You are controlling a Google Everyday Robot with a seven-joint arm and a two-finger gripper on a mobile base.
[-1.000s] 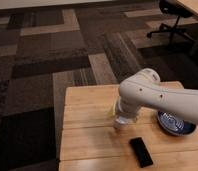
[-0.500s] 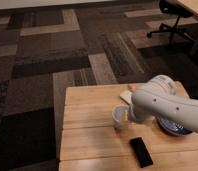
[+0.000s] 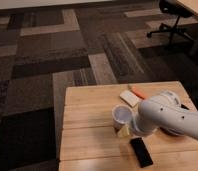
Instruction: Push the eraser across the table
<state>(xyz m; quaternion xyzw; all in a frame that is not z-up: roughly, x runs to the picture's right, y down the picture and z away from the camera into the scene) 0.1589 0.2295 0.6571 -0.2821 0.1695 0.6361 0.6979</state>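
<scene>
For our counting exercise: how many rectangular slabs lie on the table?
2: the black eraser near the front edge of the table, and a white block beyond the cup. The arm may hide more. The gripper is between cup and eraser.

Soft, even light from above leaves the room dim: the carpet (image 3: 37,75) is dark, while the desk (image 3: 87,107) glows warm and the white arm (image 3: 164,117) carries a mild sheen. The gripper (image 3: 124,131) sits in the arm's faint shadow just beside the cup (image 3: 120,116).
</scene>
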